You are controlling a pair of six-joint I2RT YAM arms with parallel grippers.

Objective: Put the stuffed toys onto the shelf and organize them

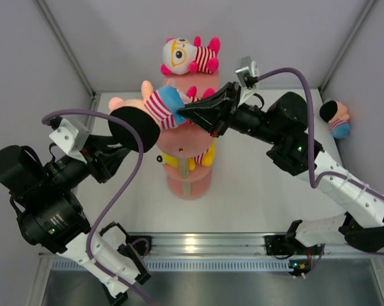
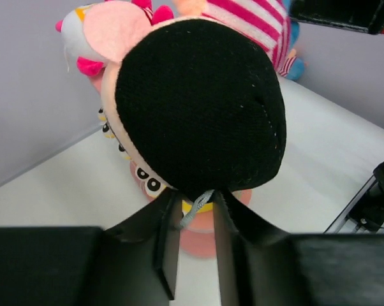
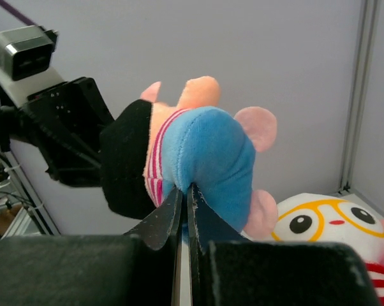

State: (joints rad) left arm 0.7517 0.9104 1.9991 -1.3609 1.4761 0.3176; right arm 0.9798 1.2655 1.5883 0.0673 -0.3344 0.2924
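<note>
Right gripper [image 3: 184, 191] has its two fingers pressed almost together on a fold of blue cloth at the bottom end of the black-haired doll [image 1: 155, 109], so it is clamped on that toy. Left gripper [image 2: 195, 205] meets the same doll from the other side. Its fingers stand partly apart with a clear gap, and their tips lie against the underside of the round black head. It is not closed on anything that can be seen.

The white table [image 1: 256, 185] carries the shelf [image 1: 191, 189], a salmon-pink stand of stacked round-ended tiers, which rises in the middle between the two arms.

The black-haired doll hangs in the air, stretched level between the two grippers. It is above the table and, from above, crosses the left side of the shelf near its upper tiers. Its head points to the left arm, its red-white striped shirt is in the middle and its blue bottom points to the right arm.

A white-faced toy [image 1: 187, 56] with orange glasses, pink limbs and a striped shirt lies on its side on the top tier. A yellow toy [image 1: 206, 157] shows on a lower tier, mostly hidden by the tier above it. A second doll [image 1: 335, 119], black-haired with a striped shirt and blue bottom, lies on the table at the far right, well apart from the shelf.

A small grey loop [image 2: 193, 213] hangs from the back of the held doll's head, in the gap between the left fingers.
</note>
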